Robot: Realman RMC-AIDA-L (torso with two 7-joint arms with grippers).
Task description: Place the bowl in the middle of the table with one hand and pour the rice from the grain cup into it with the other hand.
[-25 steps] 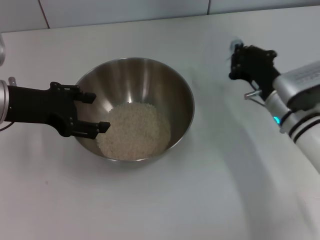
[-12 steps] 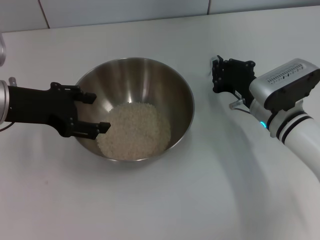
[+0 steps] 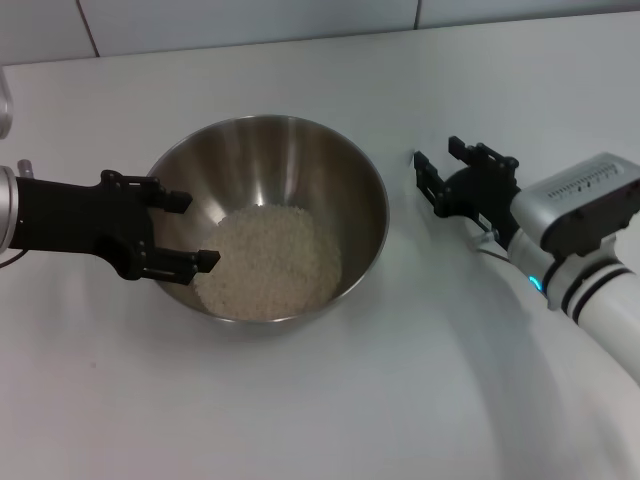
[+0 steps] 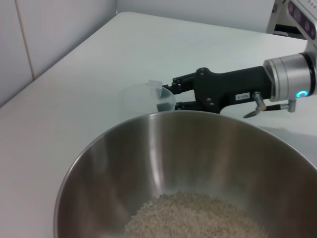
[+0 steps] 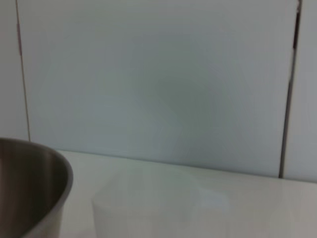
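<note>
The steel bowl (image 3: 330, 160) stands mid-table with a heap of rice (image 3: 268, 260) in it. My left gripper (image 3: 200, 228) is open at the bowl's left rim, its fingertips over the edge, holding nothing. My right gripper (image 3: 436, 156) is to the right of the bowl, low over the table (image 3: 300, 400). In the left wrist view it (image 4: 171, 93) is opening at the translucent grain cup (image 4: 143, 96), upright and empty just beyond the bowl (image 4: 148, 158). The rice (image 4: 193, 218) shows there too. The right wrist view shows the cup's rim (image 5: 158, 208) and the bowl's edge (image 5: 29, 188).
A tiled white wall (image 3: 250, 20) runs along the table's far edge. Part of my left arm shows at the far left edge of the head view. Bare tabletop lies in front of the bowl.
My right arm has swung down and left from the far right toward the bowl, bringing the cup low to the table. The left gripper and the bowl have hardly moved.
</note>
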